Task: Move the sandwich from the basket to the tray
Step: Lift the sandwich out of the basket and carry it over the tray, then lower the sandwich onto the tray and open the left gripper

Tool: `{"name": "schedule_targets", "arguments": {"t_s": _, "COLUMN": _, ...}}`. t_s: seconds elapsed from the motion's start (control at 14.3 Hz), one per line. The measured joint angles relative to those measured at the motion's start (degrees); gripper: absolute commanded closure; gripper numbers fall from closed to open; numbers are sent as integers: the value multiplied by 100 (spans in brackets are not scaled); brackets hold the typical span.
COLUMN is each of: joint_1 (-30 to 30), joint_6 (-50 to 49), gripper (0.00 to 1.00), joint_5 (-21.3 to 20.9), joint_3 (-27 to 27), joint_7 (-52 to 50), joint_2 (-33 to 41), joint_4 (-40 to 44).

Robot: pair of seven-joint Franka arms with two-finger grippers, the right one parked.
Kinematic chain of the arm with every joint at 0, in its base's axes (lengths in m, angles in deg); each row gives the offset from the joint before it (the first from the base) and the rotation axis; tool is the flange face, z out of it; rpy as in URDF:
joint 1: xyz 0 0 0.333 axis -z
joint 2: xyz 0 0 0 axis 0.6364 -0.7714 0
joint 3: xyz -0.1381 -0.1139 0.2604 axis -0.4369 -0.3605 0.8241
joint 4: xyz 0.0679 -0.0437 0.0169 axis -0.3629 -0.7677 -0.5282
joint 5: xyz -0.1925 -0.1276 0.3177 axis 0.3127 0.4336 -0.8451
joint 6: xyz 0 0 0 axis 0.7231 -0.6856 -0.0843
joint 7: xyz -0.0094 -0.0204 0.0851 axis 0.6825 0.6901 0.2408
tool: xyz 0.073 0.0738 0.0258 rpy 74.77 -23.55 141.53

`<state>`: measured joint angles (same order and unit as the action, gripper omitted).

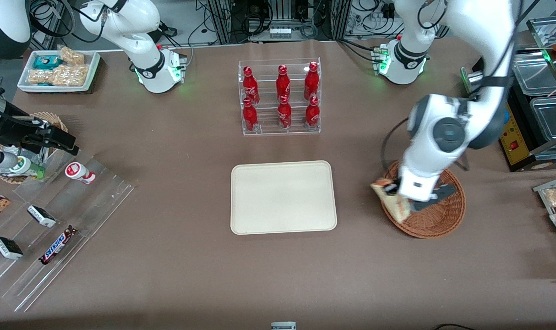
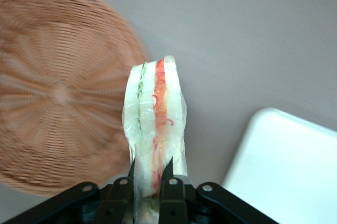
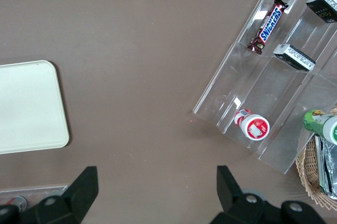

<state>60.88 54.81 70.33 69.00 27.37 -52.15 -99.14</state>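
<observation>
Step in hand, as I read it: carry phase — the clear-wrapped triangular sandwich wedge w/ red-orange and green filling (image 2: pixel 156 124) is up out of the round brown woven wicker basket (image 1: pixel 436 220) and gripped, not yet over the flat cream-beige rectangular tray (image 1: pixel 283 197). In the front view the left arm's pincer (image 1: pixel 404 195) sits right of centre in the frame, above the basket's rim on the edge nearest the tray; the sandwich pokes out from under the arm there, overhanging rim and brown bench (image 1: pixel 177 275). Wrist view: pincer (image 2: pixel 151 182) is clenched on the sandwich, one finger pressing each bread face near one end, the rest of the wedge sticking out past the fingertips (image 2: pixel 167 177) w/ filling edge toward the camera; wrap looks squeezed at the pinch. Basket reads as empty below, tray corner shows alongside. Next move prob. calls for a sideways travel toward frame centre, keeping enough height to clear the tray's low rim, then lowering and releasing w/ the wedge over the tray's bare middle. Risk: slick wrap may slip, so steady pace.
</observation>
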Motion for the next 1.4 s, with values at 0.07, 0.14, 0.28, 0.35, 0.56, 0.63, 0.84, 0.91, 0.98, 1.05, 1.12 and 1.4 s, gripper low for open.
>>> {"name": "schedule_targets", "arguments": {"t_s": 0.07, "joint_1": 270, "joint_6": 8, "gripper": 93, "joint_5": 1, "joint_3": -11, "joint_7": -10, "joint_2": -211, "joint_4": 217}}
{"name": "schedule_targets", "arguments": {"t_s": 0.14, "joint_1": 515, "joint_6": 41, "gripper": 93, "joint_5": 1, "joint_3": -15, "joint_7": -16, "joint_2": -441, "joint_4": 451}}
{"name": "schedule_targets", "arguments": {"t_s": 0.28, "joint_1": 946, "joint_6": 182, "gripper": 93, "joint_5": 1, "joint_3": -20, "joint_7": -19, "joint_2": -907, "joint_4": 922}}
{"name": "schedule_targets", "arguments": {"t_s": 0.35, "joint_1": 1146, "joint_6": 295, "gripper": 93, "joint_5": 1, "joint_3": -21, "joint_7": -19, "joint_2": -1116, "joint_4": 1119}}
{"name": "schedule_targets", "arguments": {"t_s": 0.56, "joint_1": 1728, "joint_6": 871, "gripper": 93, "joint_5": 1, "joint_3": -19, "joint_7": -29, "joint_2": -1601, "joint_4": 1381}}
{"name": "schedule_targets", "arguments": {"t_s": 0.63, "joint_1": 1888, "joint_6": 1078, "gripper": 93, "joint_5": 1, "joint_3": -17, "joint_7": -33, "joint_2": -1724, "joint_4": 1402}}
{"name": "schedule_targets", "arguments": {"t_s": 0.84, "joint_1": 2205, "joint_6": 1299, "gripper": 91, "joint_5": 1, "joint_3": -13, "joint_7": -34, "joint_2": -1952, "joint_4": 1432}}
{"name": "schedule_targets", "arguments": {"t_s": 0.91, "joint_1": 2251, "joint_6": 1322, "gripper": 87, "joint_5": 1, "joint_3": -12, "joint_7": -34, "joint_2": -1985, "joint_4": 1441}}
{"name": "schedule_targets", "arguments": {"t_s": 0.98, "joint_1": 2274, "joint_6": 1385, "gripper": 74, "joint_5": -1, "joint_3": -11, "joint_7": -34, "joint_2": -2015, "joint_4": 1447}}
{"name": "schedule_targets", "arguments": {"t_s": 1.05, "joint_1": 2283, "joint_6": 1466, "gripper": 26, "joint_5": -1, "joint_3": -11, "joint_7": -34, "joint_2": -2050, "joint_4": 1447}}
{"name": "schedule_targets", "arguments": {"t_s": 1.12, "joint_1": 2284, "joint_6": 1544, "gripper": 0, "joint_5": -1, "joint_3": -9, "joint_7": -34, "joint_2": -2086, "joint_4": 1448}}
{"name": "schedule_targets", "arguments": {"t_s": 1.4, "joint_1": 2261, "joint_6": 1527, "gripper": 0, "joint_5": -1, "joint_3": 73, "joint_7": -190, "joint_2": -2005, "joint_4": 1592}}
